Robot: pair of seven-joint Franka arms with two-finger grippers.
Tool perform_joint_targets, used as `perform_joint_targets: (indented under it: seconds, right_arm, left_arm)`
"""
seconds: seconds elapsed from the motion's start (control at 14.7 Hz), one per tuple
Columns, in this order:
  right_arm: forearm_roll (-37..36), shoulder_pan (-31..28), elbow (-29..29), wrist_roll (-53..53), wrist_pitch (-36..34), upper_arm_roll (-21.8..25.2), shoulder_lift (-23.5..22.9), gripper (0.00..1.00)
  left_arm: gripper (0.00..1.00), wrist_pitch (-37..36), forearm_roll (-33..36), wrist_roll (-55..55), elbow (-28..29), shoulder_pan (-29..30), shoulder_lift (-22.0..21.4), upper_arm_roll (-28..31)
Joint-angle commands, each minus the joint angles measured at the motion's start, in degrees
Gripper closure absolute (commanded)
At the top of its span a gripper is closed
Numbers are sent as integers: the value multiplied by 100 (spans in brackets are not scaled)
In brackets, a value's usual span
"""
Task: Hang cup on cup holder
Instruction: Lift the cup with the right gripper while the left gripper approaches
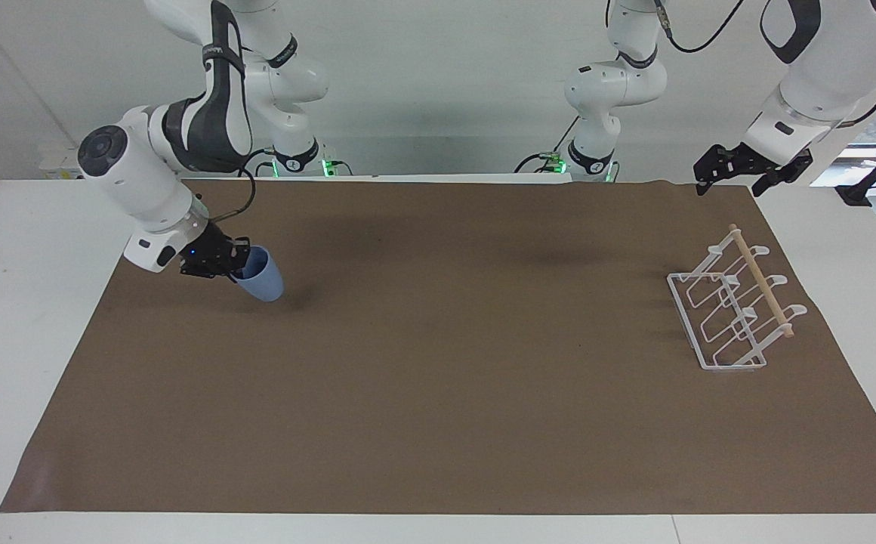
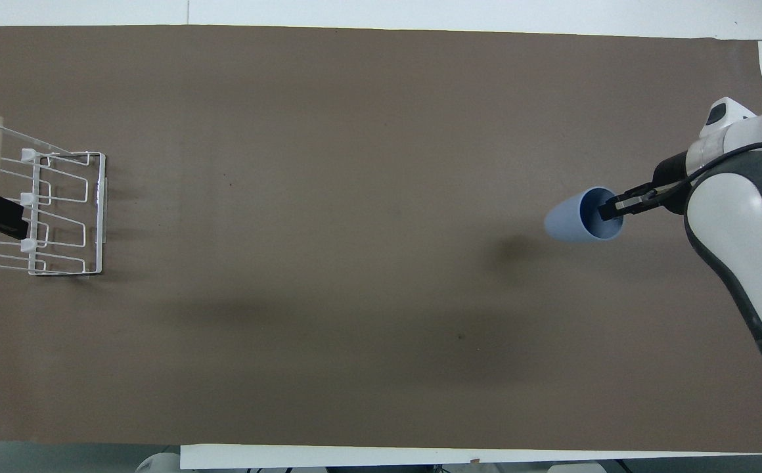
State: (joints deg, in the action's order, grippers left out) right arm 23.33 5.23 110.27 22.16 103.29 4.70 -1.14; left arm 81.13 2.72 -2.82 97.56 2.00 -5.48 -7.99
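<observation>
Gripping now: right gripper (image 1: 238, 266) pinches the rim of the cup (image 1: 263, 278), one finger inside the mouth, one outside, and carries it tilted, clear of the brown mat (image 1: 438, 423), over that mat's right-arm end.
Step in hand: I'd say the pick is done and the carry across has begun.
Next move: a long traverse toward the cup holder (image 1: 732, 310), which stands near the mat's edge at the left arm's end; the cup's mouth must then be turned down onto a prong.
Waiting arm: left gripper (image 1: 747, 168), fingers spread, hangs above the holder.
Views: the facing view shows the cup's shadow under it, so it is lifted; the overhead view looks straight into its open mouth.
</observation>
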Motion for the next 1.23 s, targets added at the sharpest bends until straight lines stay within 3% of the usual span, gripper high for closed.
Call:
perform_joint_targets:
  seconds: [0.0, 0.14, 0.48, 0.88, 1.16]
  right_arm:
    - [1458, 354, -58, -735, -169, -22, 61, 100]
    - [2285, 775, -58, -1333, -82, -13, 70, 100]
    - [3878, 1795, -58, -2635, 875, -22, 61, 100]
    - [4617, 2938, -58, -3613, 2273, -22, 17, 100]
    - [4943, 3027, -58, -3631, 2310, -48, 17, 100]
  left_arm:
    - [0, 123, -235, -963, 395, -191, -313, -27]
    - [0, 87, -920, -1455, 377, -192, -313, -9]
    - [0, 175, -1449, -4423, 80, -665, -226, -88]
    - [0, 202, -1607, -7535, -360, -1413, -146, -159]
    - [0, 360, -2670, -9041, -414, -1404, -172, -150]
